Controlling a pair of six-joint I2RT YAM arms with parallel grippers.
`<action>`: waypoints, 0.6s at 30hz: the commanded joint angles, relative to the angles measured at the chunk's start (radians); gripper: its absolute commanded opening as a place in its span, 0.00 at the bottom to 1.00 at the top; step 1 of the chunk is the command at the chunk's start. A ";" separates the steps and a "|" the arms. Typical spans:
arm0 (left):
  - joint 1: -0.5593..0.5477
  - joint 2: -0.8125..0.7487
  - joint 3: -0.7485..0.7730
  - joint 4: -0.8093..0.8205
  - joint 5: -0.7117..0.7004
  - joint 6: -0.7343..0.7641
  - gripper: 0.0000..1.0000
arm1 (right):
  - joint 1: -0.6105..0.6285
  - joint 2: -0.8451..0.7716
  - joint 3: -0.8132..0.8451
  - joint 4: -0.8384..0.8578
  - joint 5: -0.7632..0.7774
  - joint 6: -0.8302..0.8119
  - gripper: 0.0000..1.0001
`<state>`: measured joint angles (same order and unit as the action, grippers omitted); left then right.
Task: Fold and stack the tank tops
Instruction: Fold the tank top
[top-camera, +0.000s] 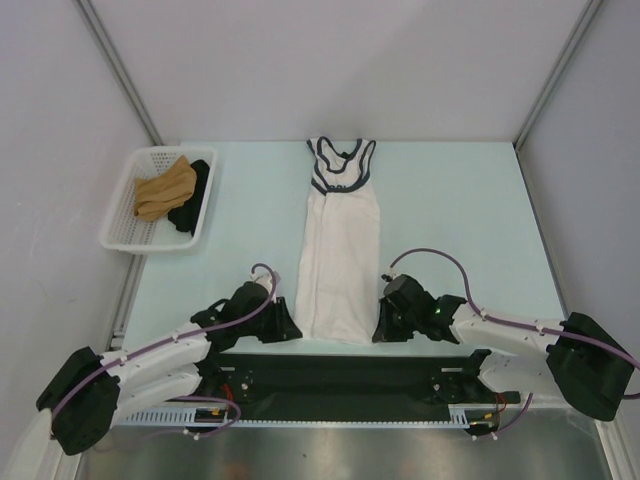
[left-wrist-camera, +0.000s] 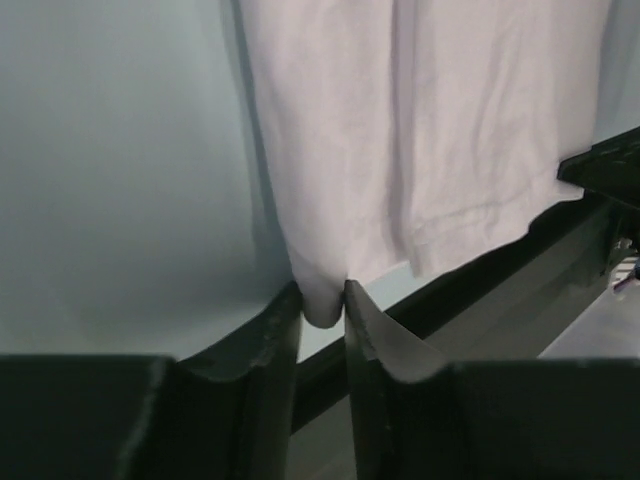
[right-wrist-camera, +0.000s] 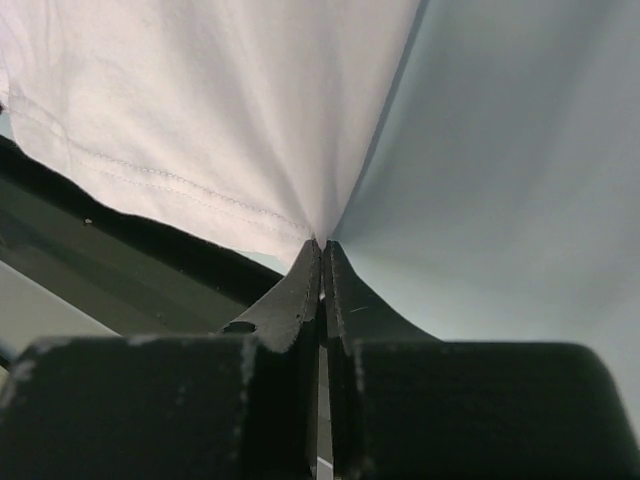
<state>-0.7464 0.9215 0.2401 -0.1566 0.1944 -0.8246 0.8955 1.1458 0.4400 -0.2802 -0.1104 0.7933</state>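
One white tank top (top-camera: 340, 255) with dark navy trim at the neck lies lengthwise down the middle of the table, folded into a narrow strip, plain side up, neck at the far end. My left gripper (top-camera: 287, 328) is closing on its near left hem corner; in the left wrist view (left-wrist-camera: 322, 300) a bunch of white cloth (left-wrist-camera: 420, 140) sits between the fingers. My right gripper (top-camera: 384, 328) is shut on the near right hem corner, and the right wrist view (right-wrist-camera: 323, 245) shows the cloth (right-wrist-camera: 200, 110) pinched at the fingertips. No chest print shows.
A white basket (top-camera: 120, 235) at the far left of the table holds a tan cloth (top-camera: 165, 188) and a black cloth (top-camera: 192, 200). A black bar (top-camera: 340, 372) runs along the table's near edge between the arm bases. White walls stand on three sides.
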 joint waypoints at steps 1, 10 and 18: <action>-0.018 0.036 -0.073 -0.055 -0.013 -0.036 0.27 | 0.008 -0.020 -0.001 -0.025 0.003 0.007 0.02; -0.094 -0.061 -0.032 -0.116 -0.019 -0.099 0.00 | 0.011 -0.121 0.040 -0.128 0.002 0.006 0.01; -0.097 -0.023 0.195 -0.159 -0.084 -0.079 0.00 | -0.090 -0.104 0.202 -0.195 -0.008 -0.087 0.00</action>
<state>-0.8452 0.8707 0.2878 -0.2871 0.1661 -0.9161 0.8516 1.0218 0.5396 -0.4473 -0.1173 0.7620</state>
